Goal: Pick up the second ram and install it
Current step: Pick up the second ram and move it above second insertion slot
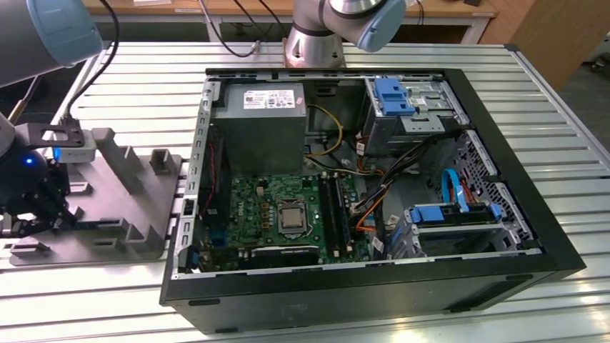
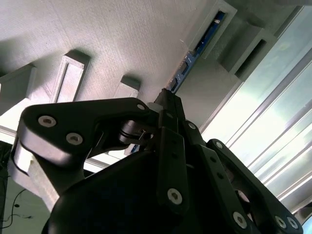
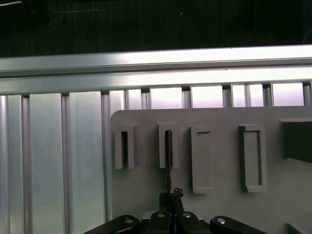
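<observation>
The second ram (image 3: pixel 168 158) is a thin dark strip seen edge-on, standing in a narrow slot of the grey fixture plate (image 3: pixel 219 204). In the second wrist view the second ram (image 2: pixel 201 43) shows its blue-green board inside that slot. My gripper (image 3: pixel 170 195) sits at the strip's near end, its fingers drawn together on the board's edge. My gripper (image 2: pixel 167 96) shows the same hold there. In the exterior view my gripper (image 1: pixel 33 211) hangs over the fixture plate (image 1: pixel 105 236) at the exterior view's left, beside the open computer case (image 1: pixel 381 286).
Inside the case lie the green motherboard (image 1: pixel 257 207) with long black memory slots (image 1: pixel 333 207), a grey power-supply box (image 1: pixel 257 128), orange and yellow cables and blue drive brackets (image 1: pixel 393 96). The fixture carries upright grey blocks (image 1: pixel 124 157). Ribbed aluminium tabletop (image 3: pixel 48 156) surrounds everything.
</observation>
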Controlling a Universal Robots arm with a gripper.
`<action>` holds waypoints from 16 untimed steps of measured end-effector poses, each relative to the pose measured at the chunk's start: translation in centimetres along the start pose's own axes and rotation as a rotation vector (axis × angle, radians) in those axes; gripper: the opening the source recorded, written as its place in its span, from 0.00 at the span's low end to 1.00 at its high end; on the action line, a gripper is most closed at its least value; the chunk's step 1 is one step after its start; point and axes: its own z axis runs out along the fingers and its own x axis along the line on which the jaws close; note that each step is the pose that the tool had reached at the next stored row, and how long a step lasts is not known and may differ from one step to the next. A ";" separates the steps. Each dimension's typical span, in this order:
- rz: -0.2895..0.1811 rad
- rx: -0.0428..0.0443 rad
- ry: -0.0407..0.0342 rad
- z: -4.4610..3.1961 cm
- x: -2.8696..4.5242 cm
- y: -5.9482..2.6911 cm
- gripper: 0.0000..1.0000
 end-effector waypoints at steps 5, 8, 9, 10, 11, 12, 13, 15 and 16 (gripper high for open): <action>0.000 0.0005 -0.0005 -0.10 0.02 0.00 0.12; -0.002 0.0000 -0.0015 -0.45 0.01 0.00 0.12; -0.002 0.0002 -0.0018 -0.44 0.01 0.00 0.12; -0.004 0.0001 -0.0031 -0.44 0.02 0.00 0.12; -0.010 -0.0004 -0.0057 -0.46 0.02 0.00 0.12; -0.018 -0.0004 -0.0065 -0.45 0.02 0.00 0.12; -0.020 -0.0004 -0.0065 -0.45 0.02 0.00 0.12; -0.021 -0.0005 -0.0066 -0.45 0.02 0.00 0.12; -0.021 -0.0004 -0.0066 -0.45 0.02 0.00 0.12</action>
